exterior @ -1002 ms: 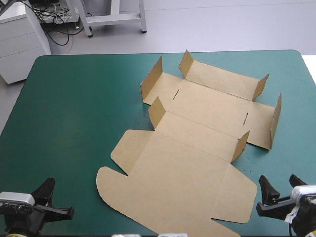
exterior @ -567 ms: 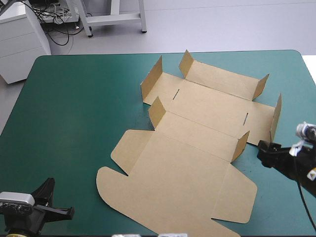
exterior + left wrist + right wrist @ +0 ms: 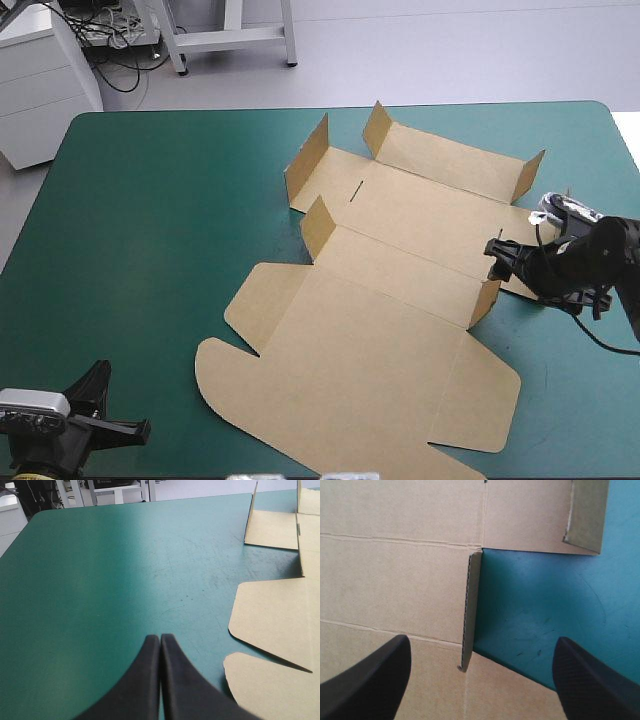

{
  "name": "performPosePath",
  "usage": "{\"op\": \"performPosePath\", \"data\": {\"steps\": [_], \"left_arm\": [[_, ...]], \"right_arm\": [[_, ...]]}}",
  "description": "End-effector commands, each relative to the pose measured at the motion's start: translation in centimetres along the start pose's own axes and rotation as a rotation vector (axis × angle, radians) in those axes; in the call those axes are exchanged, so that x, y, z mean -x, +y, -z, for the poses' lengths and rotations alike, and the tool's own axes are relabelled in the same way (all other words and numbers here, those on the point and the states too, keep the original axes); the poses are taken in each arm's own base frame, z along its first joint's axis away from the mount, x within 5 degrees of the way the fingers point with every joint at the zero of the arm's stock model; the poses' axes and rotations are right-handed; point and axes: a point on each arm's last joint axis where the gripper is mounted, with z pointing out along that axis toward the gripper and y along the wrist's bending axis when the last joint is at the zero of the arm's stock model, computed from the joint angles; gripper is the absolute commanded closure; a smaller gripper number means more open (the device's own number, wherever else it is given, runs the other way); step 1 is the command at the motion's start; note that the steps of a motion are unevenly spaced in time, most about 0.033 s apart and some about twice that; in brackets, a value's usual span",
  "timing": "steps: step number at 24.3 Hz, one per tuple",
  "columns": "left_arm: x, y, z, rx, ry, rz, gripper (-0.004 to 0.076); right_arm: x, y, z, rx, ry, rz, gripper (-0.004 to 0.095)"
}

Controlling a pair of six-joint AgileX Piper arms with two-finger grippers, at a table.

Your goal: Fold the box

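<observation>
Since the box (image 3: 400,300) lies mostly flat in the middle of the worktop (image 3: 150,220), the right claw (image 3: 481,641) hangs spread wide astride its near right flap (image 3: 470,610), likely to pinch it; the left claw (image 3: 160,647), pressed together, rests apart, apparently not needed yet.

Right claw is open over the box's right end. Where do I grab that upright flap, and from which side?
Probably by its free top edge, coming straight down. The upright flap stands edge-on inside the open right claw, with the box lying flat on one side and bare teal-green cover on the other, so one finger can drop along each face.
</observation>
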Motion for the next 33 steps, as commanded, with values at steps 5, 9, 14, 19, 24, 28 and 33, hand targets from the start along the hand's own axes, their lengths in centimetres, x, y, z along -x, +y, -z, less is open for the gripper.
{"op": "performPosePath", "data": {"steps": [5, 9, 14, 19, 24, 28, 33], "left_arm": [[1.3, -0.1, 0.8, -0.007, -0.120, 0.012, 0.0756], [1.3, -0.1, 0.8, -0.007, -0.120, 0.012, 0.0756], [1.3, -0.1, 0.8, -0.007, -0.120, 0.012, 0.0756], [1.3, -0.1, 0.8, -0.007, -0.120, 0.012, 0.0756], [1.3, -0.1, 0.8, -0.007, -0.120, 0.012, 0.0756], [1.3, -0.1, 0.8, -0.007, -0.120, 0.012, 0.0756], [1.3, -0.1, 0.8, -0.007, -0.120, 0.012, 0.0756]], "right_arm": [[2.3, 1.0, -4.2, 0.051, 0.062, -0.020, 0.0197], [2.5, 1.0, -5.3, 0.048, 0.100, -0.020, 0.0197], [2.3, 0.8, -6.0, 0.029, 0.150, -0.021, 0.0239], [2.0, 0.6, -6.8, 0.009, 0.217, -0.023, 0.0555], [2.0, 0.5, -7.0, 0.009, 0.225, 0.009, 0.0929], [2.0, 0.5, -7.0, 0.010, 0.227, 0.021, 0.0930], [2.3, 0.8, -6.5, 0.035, 0.219, 0.183, 0.0930]]}}
